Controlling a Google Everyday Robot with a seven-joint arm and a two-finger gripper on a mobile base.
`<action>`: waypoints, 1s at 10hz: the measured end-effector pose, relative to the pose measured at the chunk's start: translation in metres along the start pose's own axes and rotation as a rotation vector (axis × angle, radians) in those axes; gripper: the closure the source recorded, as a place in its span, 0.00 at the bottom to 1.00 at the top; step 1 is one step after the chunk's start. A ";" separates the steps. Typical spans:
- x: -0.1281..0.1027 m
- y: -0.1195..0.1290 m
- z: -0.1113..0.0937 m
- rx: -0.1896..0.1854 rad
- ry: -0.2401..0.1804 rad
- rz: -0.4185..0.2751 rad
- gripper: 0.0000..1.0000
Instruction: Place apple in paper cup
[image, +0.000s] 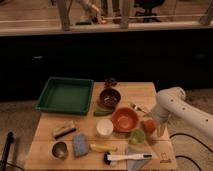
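Apple sits on the wooden bench, close to the right edge. It is small, round and orange-red. It lies just beside the orange bowl, on the bowl's right side.

The paper cup is white and stands upright on the left side of the orange bowl. So the bowl is between the cup and the apple, and the apple is outside the cup.

The white robot arm comes in from the right and bends down to the bench. The gripper is low at its end, right next to the apple. The gripper is wide open, but I cannot tell if it touches the apple.

A green cup sits just in front of the apple. A dark brown bowl stands behind the orange bowl. A big green tray fills the back left corner. A shiny metal cup stands at the front left, with a blue sponge just beside it. A brush with a white handle lies along the front edge
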 end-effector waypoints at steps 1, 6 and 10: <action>-0.002 -0.002 0.003 -0.001 -0.003 -0.007 0.52; 0.002 -0.009 -0.006 0.015 0.008 -0.024 0.98; 0.007 -0.014 -0.032 0.047 0.014 -0.027 1.00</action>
